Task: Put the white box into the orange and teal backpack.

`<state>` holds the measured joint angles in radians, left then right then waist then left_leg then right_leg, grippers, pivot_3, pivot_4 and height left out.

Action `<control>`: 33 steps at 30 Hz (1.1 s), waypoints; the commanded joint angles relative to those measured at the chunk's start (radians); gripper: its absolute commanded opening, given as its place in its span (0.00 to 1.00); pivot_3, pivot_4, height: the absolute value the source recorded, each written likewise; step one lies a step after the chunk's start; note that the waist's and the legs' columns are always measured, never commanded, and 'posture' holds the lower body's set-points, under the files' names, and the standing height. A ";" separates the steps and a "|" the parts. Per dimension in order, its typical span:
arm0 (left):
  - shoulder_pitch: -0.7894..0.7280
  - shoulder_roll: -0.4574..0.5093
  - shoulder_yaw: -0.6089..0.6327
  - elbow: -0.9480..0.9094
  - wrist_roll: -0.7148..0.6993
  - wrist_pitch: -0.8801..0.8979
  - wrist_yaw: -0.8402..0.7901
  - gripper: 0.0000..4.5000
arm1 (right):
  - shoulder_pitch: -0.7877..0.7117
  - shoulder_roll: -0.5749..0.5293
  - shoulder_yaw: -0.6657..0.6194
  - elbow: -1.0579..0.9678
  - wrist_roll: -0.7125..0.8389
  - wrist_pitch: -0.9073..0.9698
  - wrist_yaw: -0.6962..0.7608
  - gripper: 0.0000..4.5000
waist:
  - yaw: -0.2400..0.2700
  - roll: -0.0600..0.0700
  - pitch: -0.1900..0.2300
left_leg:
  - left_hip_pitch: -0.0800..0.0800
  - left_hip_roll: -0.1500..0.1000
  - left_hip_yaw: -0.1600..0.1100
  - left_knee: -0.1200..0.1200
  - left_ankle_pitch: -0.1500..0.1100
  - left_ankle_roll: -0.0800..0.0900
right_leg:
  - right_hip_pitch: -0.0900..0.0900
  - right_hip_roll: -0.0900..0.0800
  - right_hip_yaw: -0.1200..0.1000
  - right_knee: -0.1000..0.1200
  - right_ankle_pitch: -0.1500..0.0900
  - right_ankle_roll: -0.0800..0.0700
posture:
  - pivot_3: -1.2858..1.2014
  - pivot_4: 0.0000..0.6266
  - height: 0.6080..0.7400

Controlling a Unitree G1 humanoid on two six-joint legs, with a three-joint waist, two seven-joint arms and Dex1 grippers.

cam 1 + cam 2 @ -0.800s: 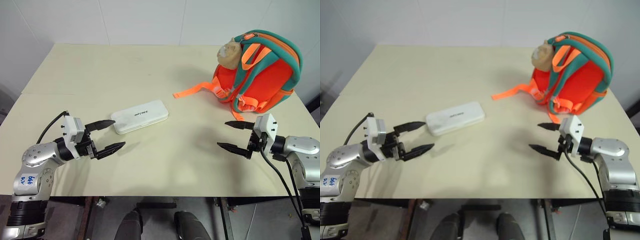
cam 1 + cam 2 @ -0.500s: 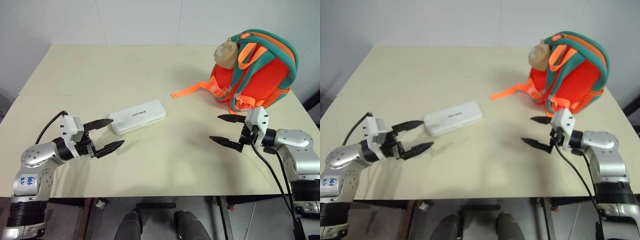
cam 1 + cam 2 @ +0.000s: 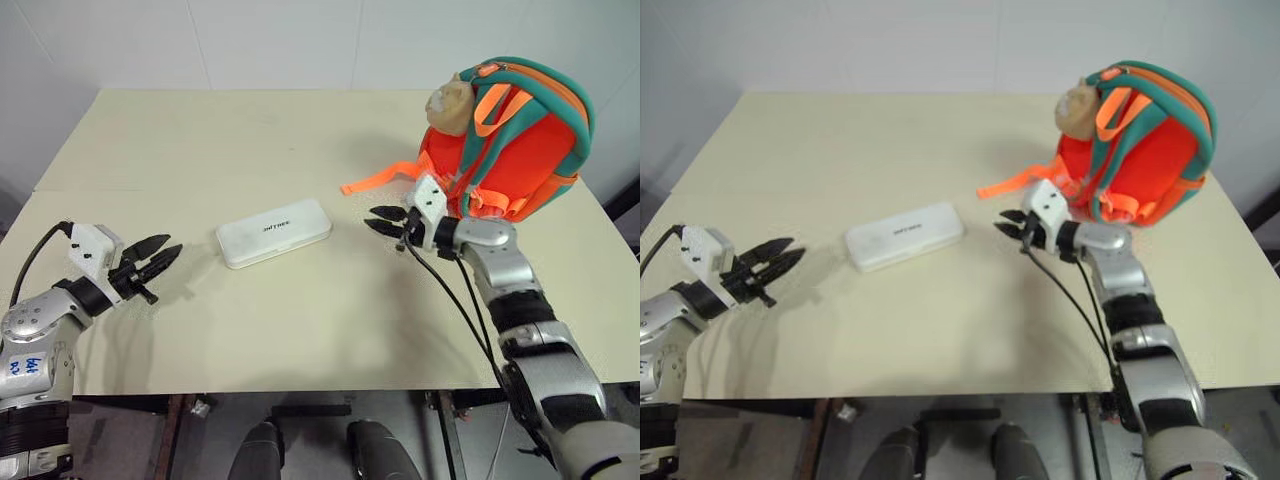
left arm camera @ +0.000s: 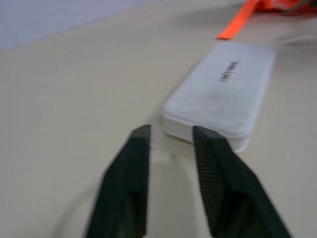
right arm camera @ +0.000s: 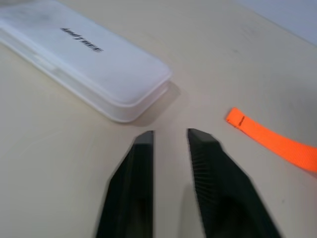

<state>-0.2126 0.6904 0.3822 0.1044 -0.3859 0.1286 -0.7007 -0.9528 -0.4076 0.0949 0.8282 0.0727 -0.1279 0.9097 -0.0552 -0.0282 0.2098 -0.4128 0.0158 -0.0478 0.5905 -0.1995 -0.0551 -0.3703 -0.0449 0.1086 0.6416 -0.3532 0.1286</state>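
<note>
Hovering just off the near right end of the white box (image 3: 274, 231), the right tool (image 3: 387, 220) has its two black fingers pinched down to a narrow gap, and it's holding nothing. It sits low over the surface (image 3: 300, 320), between the box and the orange and teal backpack (image 3: 510, 150), with the loose orange strap (image 3: 378, 178) lying just behind it. Over on the other side, the left tool (image 3: 152, 260) is also nearly closed and empty, moving over the left part of the surface and aimed toward the box, but well apart from it.

The box itself lies flat near the middle of the surface, lid up with the dark lettering showing, touched by neither tool. The backpack stands upright at the far right, straps facing the robot, tan plush head (image 3: 452, 105) up top. No open compartment is visible from here, so can't tell whether it's unzipped.

Progress-wise: basically square one. Nothing is grabbed and nothing is in the bag. Grasping, carrying and dropping the box in are all left to do.
</note>
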 commanded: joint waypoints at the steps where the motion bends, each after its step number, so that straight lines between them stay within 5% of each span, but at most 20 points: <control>1: -0.011 -0.039 -0.014 -0.011 0.047 0.019 0.106 0.02 | -0.120 0.031 -0.001 0.213 -0.059 -0.089 -0.079 0.00 | -0.003 0.000 0.000 | -0.001 0.000 0.001 0.000 0.000 0.000 | -0.002 0.000 0.000 0.002 0.000 0.000 | 0.52 0.24 1.00; 8: -0.026 -0.116 -0.080 -0.049 0.104 0.113 0.235 0.01 | -0.248 0.115 0.018 0.437 -0.160 -0.139 -0.197 0.00 | -0.018 0.000 0.000 | -0.006 0.001 0.000 0.003 0.001 -0.001 | -0.008 0.002 0.000 0.007 0.000 0.000 | 0.52 0.24 1.00; 20: -0.060 -0.212 -0.117 -0.031 0.152 0.114 0.351 0.01 | -0.304 0.281 0.009 0.503 -0.236 -0.120 -0.285 0.00 | -0.033 0.000 0.000 | -0.004 0.001 -0.001 0.006 0.004 -0.003 | -0.009 0.003 0.000 0.017 0.000 0.000 | 0.52 0.24 1.00; 33: -0.016 -0.227 -0.118 -0.083 0.127 0.128 0.323 0.01 | -0.276 0.355 0.000 0.495 -0.237 -0.140 -0.209 0.00 | -0.036 0.000 0.000 | -0.004 0.000 -0.001 0.006 0.004 -0.003 | -0.009 0.003 0.000 0.017 0.000 0.000 | 0.52 0.24 1.00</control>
<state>-0.2360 0.4639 0.2747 0.0745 -0.2350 0.2576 -0.3459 -1.2308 -0.0800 0.0994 1.3471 -0.1713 -0.2397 0.6607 -0.0912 -0.0281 0.2097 -0.4172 0.0162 -0.0490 0.5967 -0.1959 -0.0582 -0.3794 -0.0416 0.1084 0.6587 -0.3533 0.1284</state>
